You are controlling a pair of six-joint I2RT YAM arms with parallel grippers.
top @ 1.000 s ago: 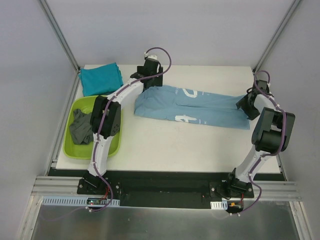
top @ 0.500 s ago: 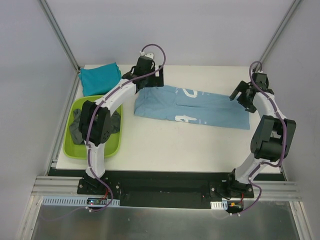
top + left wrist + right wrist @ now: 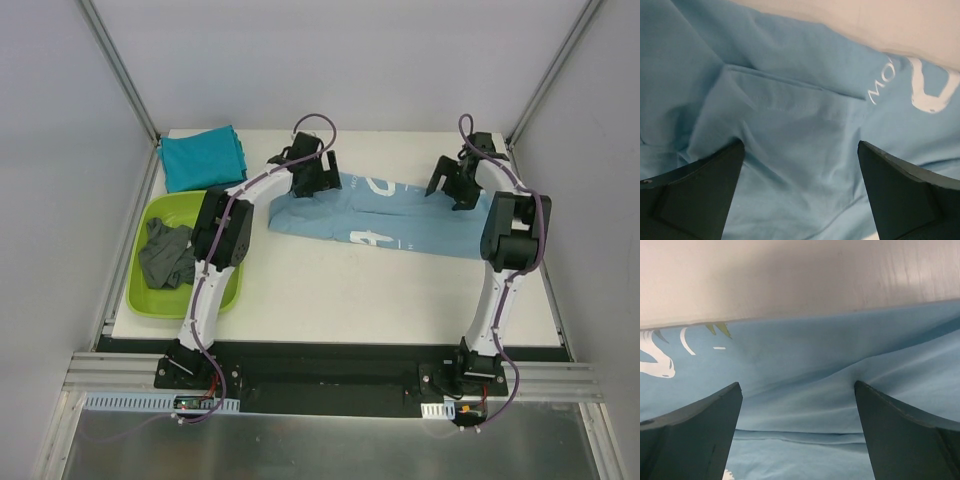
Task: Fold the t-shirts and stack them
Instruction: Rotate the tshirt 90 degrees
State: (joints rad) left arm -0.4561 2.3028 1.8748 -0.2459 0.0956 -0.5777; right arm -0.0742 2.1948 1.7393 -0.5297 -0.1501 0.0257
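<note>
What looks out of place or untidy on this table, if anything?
The dark grey cotton t-shirt lies crumpled, unfolded, in the lime-green plastic tub at the left. The teal t-shirt at the far left corner is neatly folded; the light blue printed t-shirt lies flat, mildly wrinkled. Nothing looks spilled or damaged.

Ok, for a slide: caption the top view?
Left gripper and right gripper, both open, over the far edge of the blue shirt; teal shirt folded far left, grey shirt in the tub.
</note>
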